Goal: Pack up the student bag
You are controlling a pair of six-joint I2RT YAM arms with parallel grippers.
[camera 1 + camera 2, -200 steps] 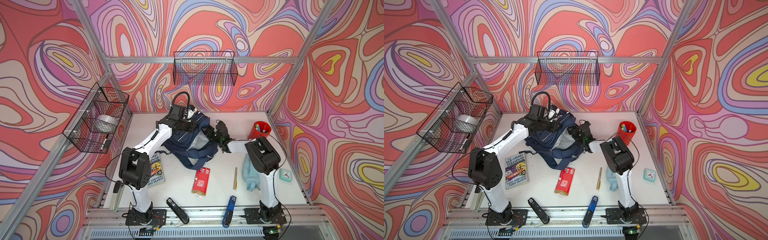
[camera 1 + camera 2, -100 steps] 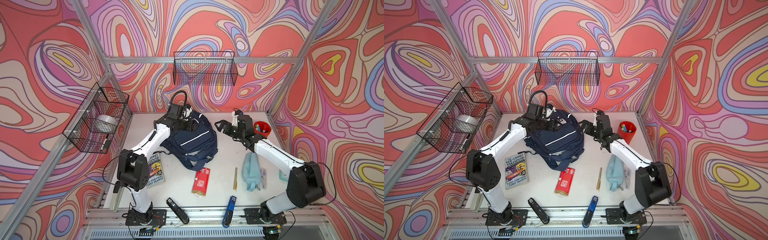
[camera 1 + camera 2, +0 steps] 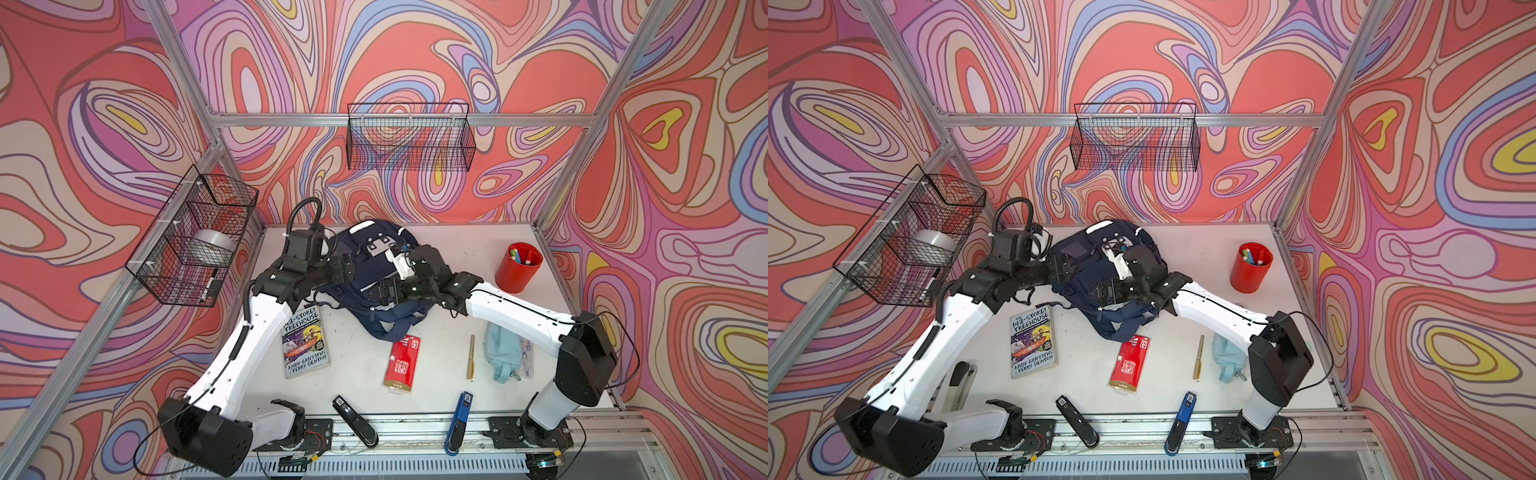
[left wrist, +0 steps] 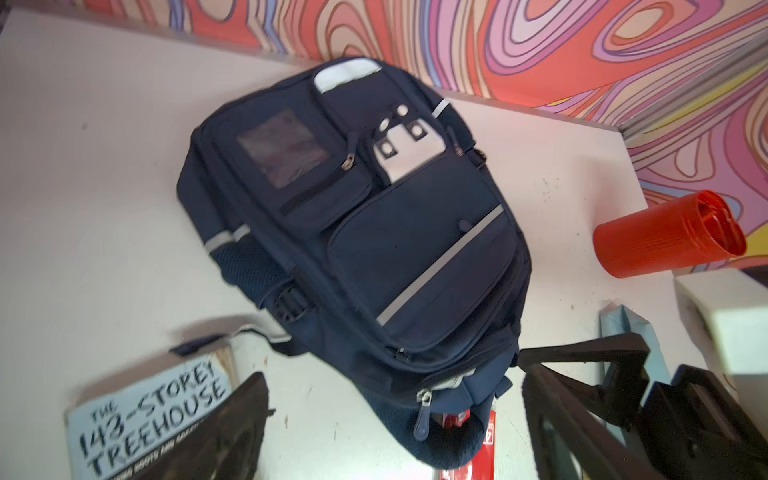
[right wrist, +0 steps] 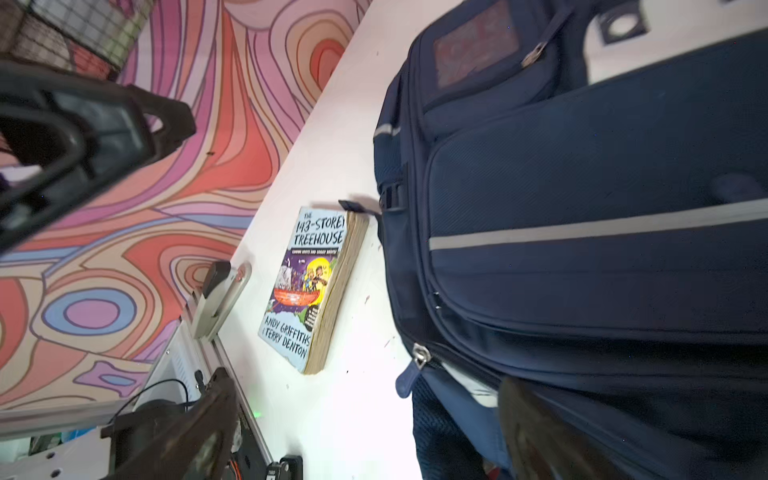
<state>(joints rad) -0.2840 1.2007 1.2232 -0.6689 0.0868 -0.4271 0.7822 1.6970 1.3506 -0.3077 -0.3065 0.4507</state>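
A black stapler [image 3: 355, 422] and blue stapler [image 3: 457, 424] are laid nearest; behind them paperback [image 3: 305, 343], red carton [image 3: 402, 363], gold pen [image 3: 471, 356], blue pouch [image 3: 500, 357]. Farther back the student bag [image 4: 395, 249] is partly hidden by the left gripper [image 3: 348, 268] and right gripper [image 3: 386, 291], both spread wide, empty.

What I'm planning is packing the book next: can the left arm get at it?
Probably yes. The book lies flat and uncovered beside the left arm; the left gripper, over the student bag, is open and empty. Only a strap end nears its corner.
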